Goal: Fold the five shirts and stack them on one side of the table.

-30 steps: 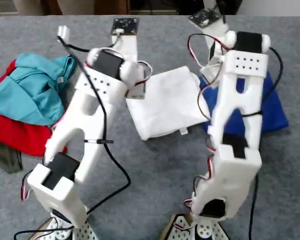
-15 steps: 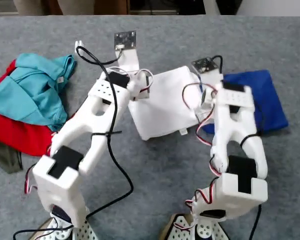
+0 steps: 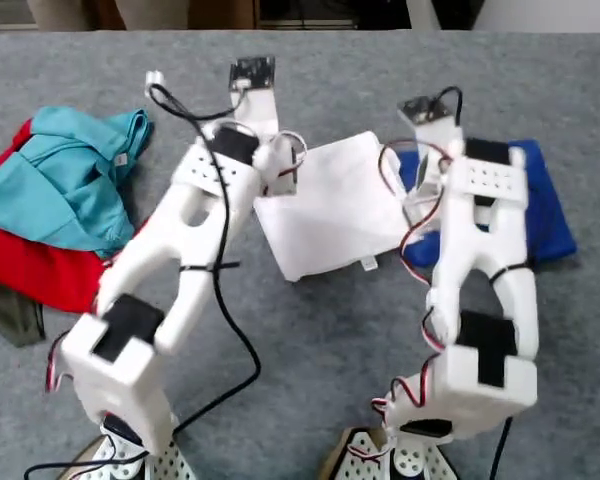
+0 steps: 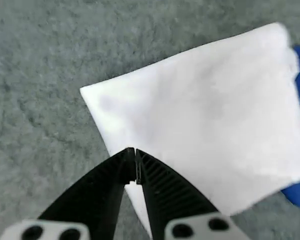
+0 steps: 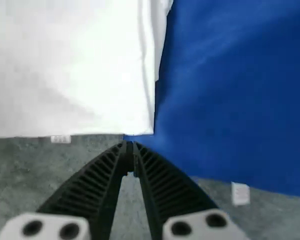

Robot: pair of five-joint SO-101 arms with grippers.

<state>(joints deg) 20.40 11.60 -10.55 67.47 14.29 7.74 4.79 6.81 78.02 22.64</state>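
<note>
Both tools clenched, empty. Left tool (image 4: 135, 165) sits at the white shirt's (image 4: 200, 115) edge, right tool (image 5: 127, 150) where it touches the blue shirt (image 5: 230, 90). Both are flat folded rectangles, the white one near the middle and the blue one toward the right edge of the fuzzy grey worktop (image 3: 310, 350), probably the stack side. Teal shirt (image 3: 65, 175) and red shirt (image 3: 35, 265) lie crumpled at the left edge.

I'm looking at a mottled grey surface (image 3: 310, 340). The white shirt (image 3: 330, 205) is plain, and the blue shirt (image 3: 545, 210) is a solid royal blue with a small white tag (image 5: 240, 192). The teal shirt (image 3: 65, 180), red shirt (image 3: 40, 265) and dark olive shirt (image 3: 5, 315) are all unpatterned. My left arm (image 3: 180, 240) and right arm (image 3: 480, 240) are white with black blocks. The left claw (image 4: 135, 152) and right claw (image 5: 127, 147) are black and ribbed.
</note>
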